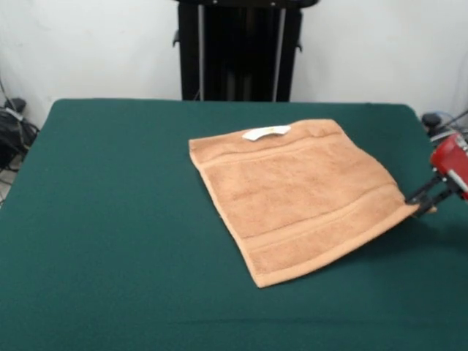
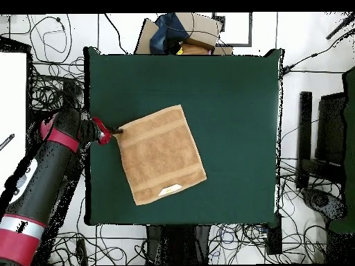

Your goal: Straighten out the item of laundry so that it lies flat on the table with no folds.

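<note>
Arm mostly cut off at frame edge; gripper [image 1: 426, 202] low at table [image 1: 110, 219] side, fingers pinching towel [image 1: 292, 197] corner.

We saw the towel [image 1: 296, 197] lying spread on the table [image 1: 110, 219], turned at an angle to the table's edges. Its label [image 1: 266, 132] sat on the towel's far edge in the front view. The gripper [image 1: 426, 199] met the towel's right-hand corner there, near the table's right side.
</note>
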